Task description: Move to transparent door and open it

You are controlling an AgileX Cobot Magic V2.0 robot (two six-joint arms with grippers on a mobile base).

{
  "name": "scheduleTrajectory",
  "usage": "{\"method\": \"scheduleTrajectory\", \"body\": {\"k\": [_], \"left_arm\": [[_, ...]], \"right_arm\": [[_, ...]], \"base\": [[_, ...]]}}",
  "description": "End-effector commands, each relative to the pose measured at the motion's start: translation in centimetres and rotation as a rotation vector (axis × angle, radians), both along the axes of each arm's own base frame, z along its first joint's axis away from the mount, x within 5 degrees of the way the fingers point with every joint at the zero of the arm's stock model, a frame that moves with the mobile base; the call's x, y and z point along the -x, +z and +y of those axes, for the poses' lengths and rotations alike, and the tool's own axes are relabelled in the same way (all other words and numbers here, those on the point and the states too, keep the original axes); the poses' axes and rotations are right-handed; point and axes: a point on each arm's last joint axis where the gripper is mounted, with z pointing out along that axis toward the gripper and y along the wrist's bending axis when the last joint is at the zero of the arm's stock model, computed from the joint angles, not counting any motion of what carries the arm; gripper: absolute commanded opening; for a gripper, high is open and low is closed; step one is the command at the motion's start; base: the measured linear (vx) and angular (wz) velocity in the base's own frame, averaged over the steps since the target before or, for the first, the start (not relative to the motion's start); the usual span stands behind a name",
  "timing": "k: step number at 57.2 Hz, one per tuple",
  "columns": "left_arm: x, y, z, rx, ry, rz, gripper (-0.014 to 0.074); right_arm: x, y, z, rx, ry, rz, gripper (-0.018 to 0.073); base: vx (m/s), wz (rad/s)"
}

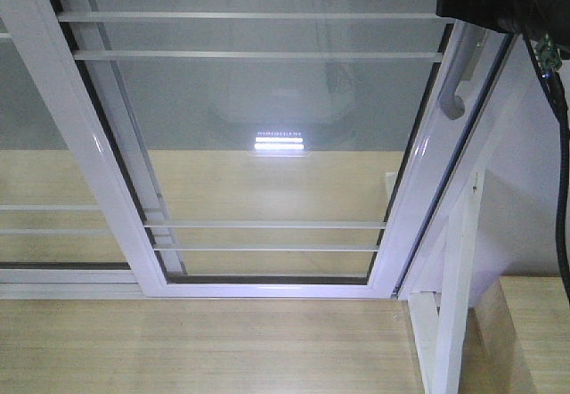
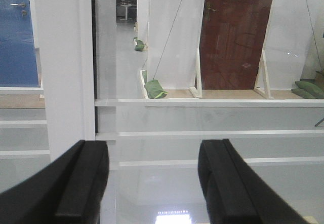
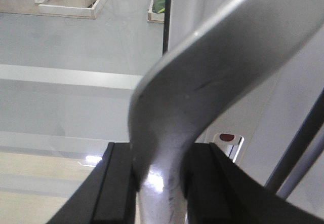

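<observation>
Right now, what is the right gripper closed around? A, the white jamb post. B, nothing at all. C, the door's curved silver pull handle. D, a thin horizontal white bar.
C: in the right wrist view the curved silver pull handle runs down through the right gripper, with its black fingers set against the handle on either side.
</observation>
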Motion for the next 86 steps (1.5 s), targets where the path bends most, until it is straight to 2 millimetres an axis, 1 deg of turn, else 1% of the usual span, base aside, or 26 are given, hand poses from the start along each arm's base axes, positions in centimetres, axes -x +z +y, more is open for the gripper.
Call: {"method": "scheduleTrajectory", "body": {"k": [1, 9, 36, 55, 77, 86], "left_arm": [[0.1, 2.0, 0.1, 0.026, 0.01, -0.121, 0.0514], [0.1, 2.0, 0.1, 0.026, 0.009, -0.117, 0.0514], [0.1, 1.7, 0.1, 0.026, 0.006, -0.092, 0.0514], [0.1, 1.7, 0.1, 0.026, 0.006, -0.092, 0.0514], [0.1, 1.6, 0.0, 0.026, 0.004, -0.082, 0.0514], [0.1, 1.4, 0.0, 0.023, 0.0, -0.053, 0.0514]], "right_arm": [[0.7, 3.5, 0.6, -0.02, 0.002, -0.105, -0.0011], [0.7, 3.4, 1.3, -0.03, 0.024, -0.089, -0.001], [1.4, 3.4, 5.9, -0.022, 0.136, -0.095, -0.0008], [2.0, 3.4, 8.5, -0.027, 0.2, -0.094, -0.0008], [3.4, 3.4, 12.9, -0.032, 0.313, -0.087, -0.0008], [3.9, 3.4, 13.6, -0.021, 0.35, -0.068, -0.0008]], "base": [[0.0, 0.0], [0.0, 0.0], [0.0, 0.0], [0.0, 0.0], [0.0, 0.0], [0.0, 0.0]]}}
